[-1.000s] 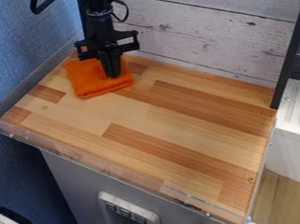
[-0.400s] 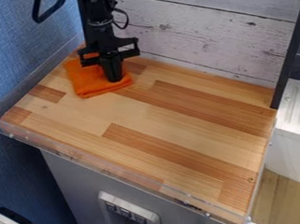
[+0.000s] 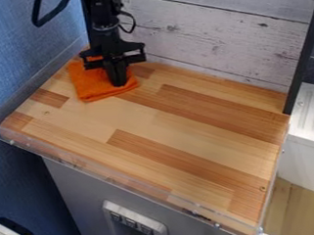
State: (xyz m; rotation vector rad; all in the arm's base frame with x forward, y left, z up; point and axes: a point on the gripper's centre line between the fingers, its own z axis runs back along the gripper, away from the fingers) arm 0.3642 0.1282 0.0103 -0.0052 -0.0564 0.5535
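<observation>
At the back left of the wooden counter, the black gripper (image 3: 119, 84) points down into the right part of an orange cloth (image 3: 89, 88). Its fingers are close together, shut on the fabric near the cloth's right edge. The cloth is folded into a rough square and lies flat on the wood, its back part hidden behind the gripper.
The wooden counter (image 3: 166, 119) has a clear plastic rim (image 3: 110, 178) along its front. A whitewashed plank wall (image 3: 215, 38) stands behind, a blue wall (image 3: 20, 61) to the left, and a dark upright post (image 3: 304, 59) at the back right.
The gripper has come down slightly and pressed into the cloth. Most recently the cloth's front edge has drawn back a little toward the gripper.
</observation>
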